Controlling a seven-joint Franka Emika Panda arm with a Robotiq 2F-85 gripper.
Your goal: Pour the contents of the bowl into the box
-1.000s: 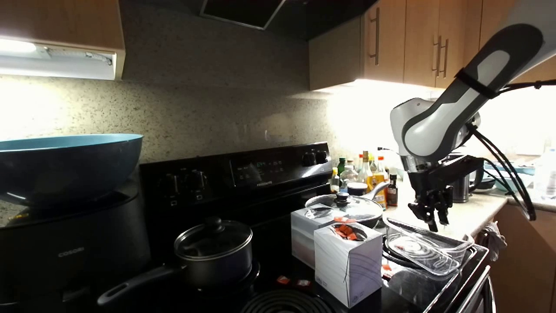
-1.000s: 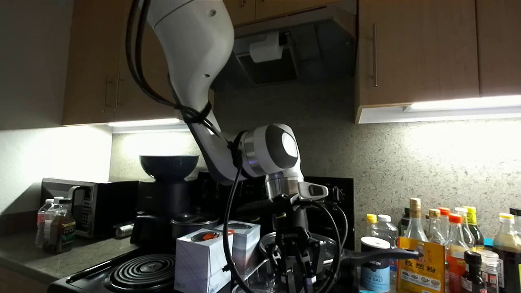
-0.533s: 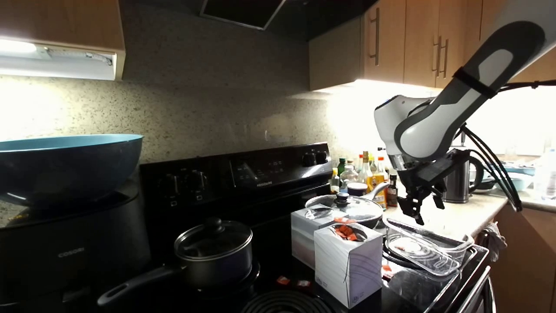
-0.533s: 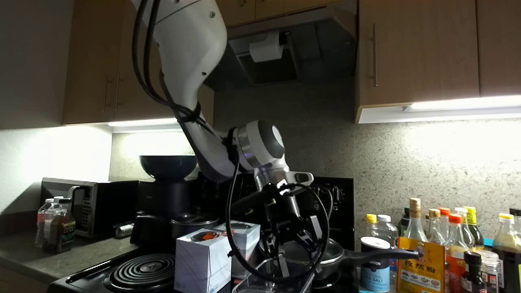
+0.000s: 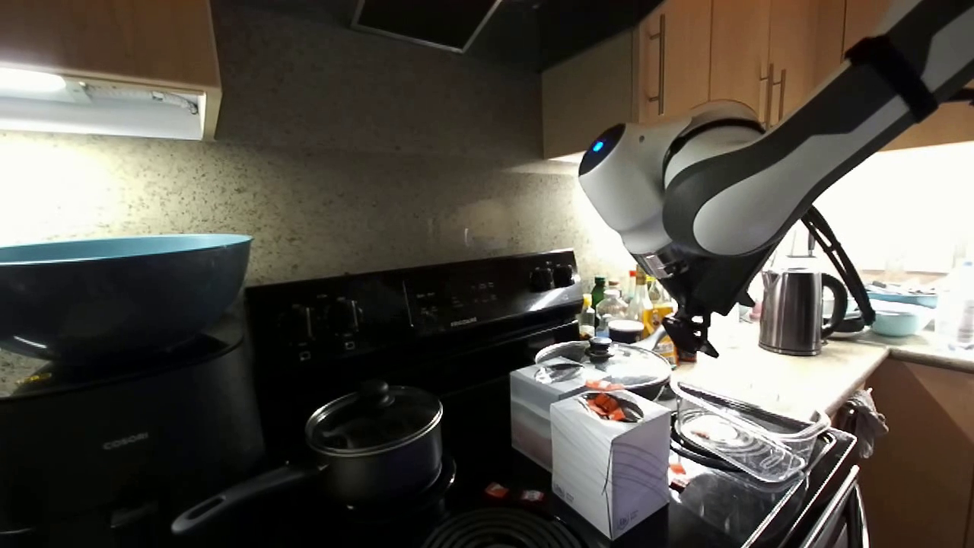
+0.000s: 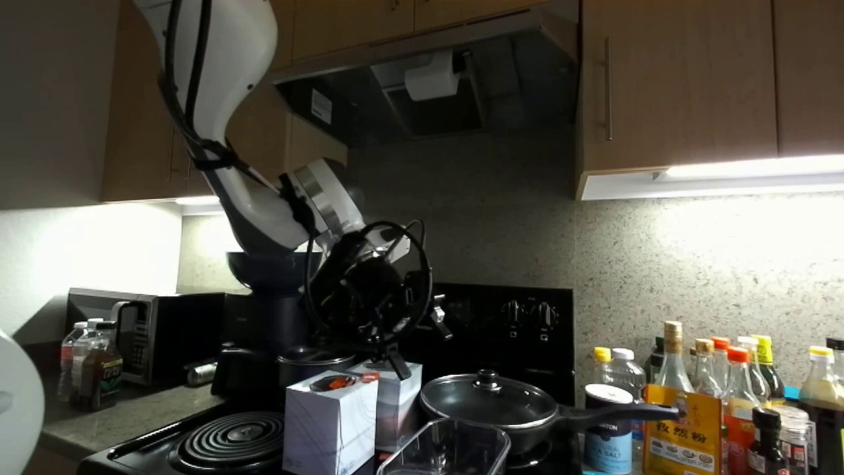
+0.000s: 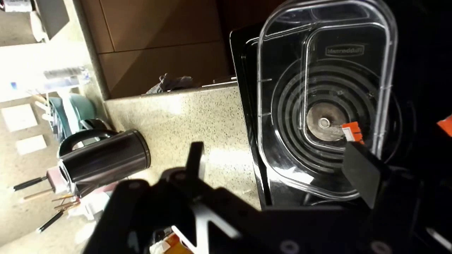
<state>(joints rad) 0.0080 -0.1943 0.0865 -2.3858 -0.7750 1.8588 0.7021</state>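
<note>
The clear see-through bowl (image 7: 260, 77), more a rounded rectangular tub, rests over a coil burner, and its near edge (image 6: 455, 422) also shows in an exterior view. One orange-red piece (image 7: 352, 132) appears within its outline; I cannot tell whether inside or beneath. The white box (image 5: 609, 476) stands beside it, orange-red contents (image 5: 606, 406) showing in its top opening. My gripper (image 5: 704, 335) hangs tilted above and behind the bowl, touching nothing visible. In the wrist view the gripper (image 7: 274, 146) has its fingers wide apart with nothing between them.
Another white box (image 5: 530, 418) stands behind the first. Beyond is a lidded pan (image 6: 488, 406) with its handle sticking out. A lidded pot (image 5: 377, 449), a kettle (image 5: 795, 312), bottles (image 6: 738, 376) and the big teal bowl (image 5: 129, 297) stand around. Loose pieces (image 5: 496, 490) lie on the stove.
My gripper has opened wider and risen away from above the bowl, tilting and moving leftward in both exterior views. The bowl, box and pieces stay put.
</note>
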